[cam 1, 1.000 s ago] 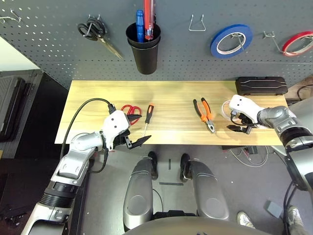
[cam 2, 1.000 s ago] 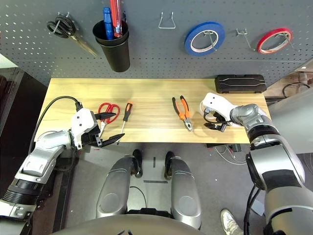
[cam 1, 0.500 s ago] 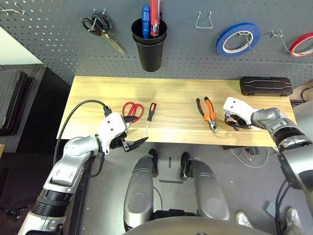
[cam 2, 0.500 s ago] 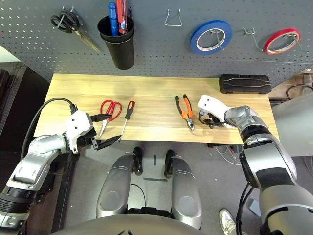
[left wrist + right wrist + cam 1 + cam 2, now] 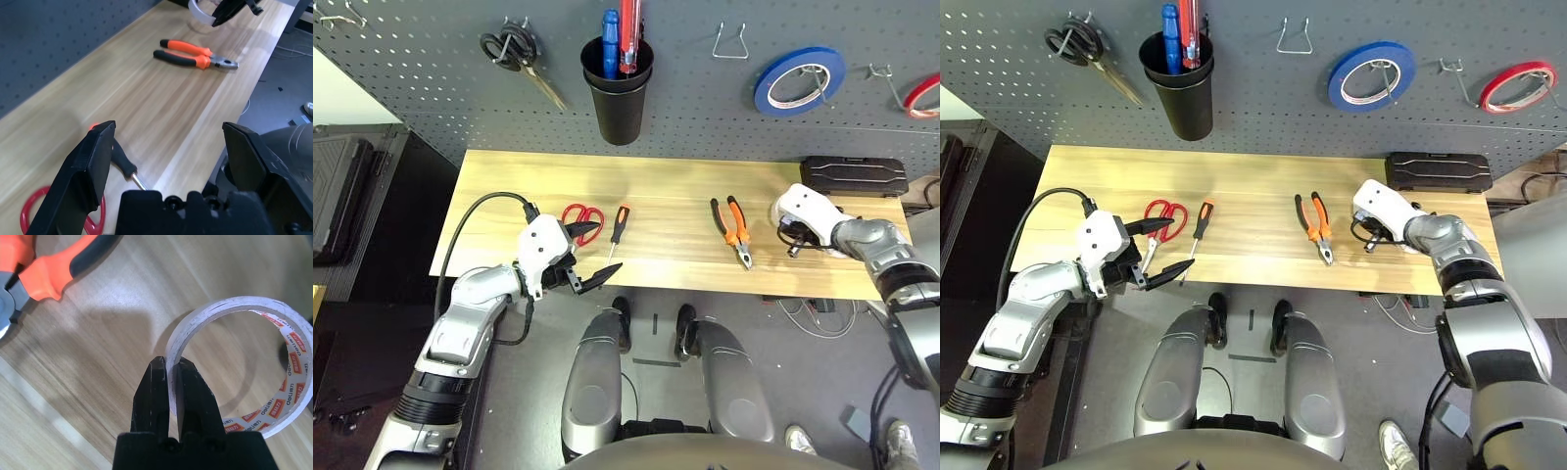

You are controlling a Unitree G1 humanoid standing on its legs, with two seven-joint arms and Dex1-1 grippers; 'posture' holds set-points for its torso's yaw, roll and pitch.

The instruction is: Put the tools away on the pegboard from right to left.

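Observation:
The whitish tape roll (image 5: 288, 367) lies at the right end of the wooden table (image 5: 666, 186). My right gripper (image 5: 170, 377) is shut on its wall, one finger inside the ring and one outside. From the head views that gripper (image 5: 793, 242) sits right of the orange-and-black pliers (image 5: 732, 230). The slim screwdriver (image 5: 618, 228) and the red-handled scissors (image 5: 579, 217) lie left of centre. My left gripper (image 5: 592, 253) hangs open at the table's front edge, just in front of those two. The pegboard (image 5: 705, 108) rises behind the table.
On the pegboard hang black-handled scissors (image 5: 514, 59), a black cup (image 5: 618, 93) with blue and red tools, a bare hook (image 5: 731, 44), a blue tape roll (image 5: 798, 80) and a red tape roll (image 5: 922, 93). A black case (image 5: 854, 176) lies at the table's back right.
My right gripper has shut on the whitish tape roll; a second ago it stood open beside it. The head camera has shifted. The left gripper stays open near the scissors.

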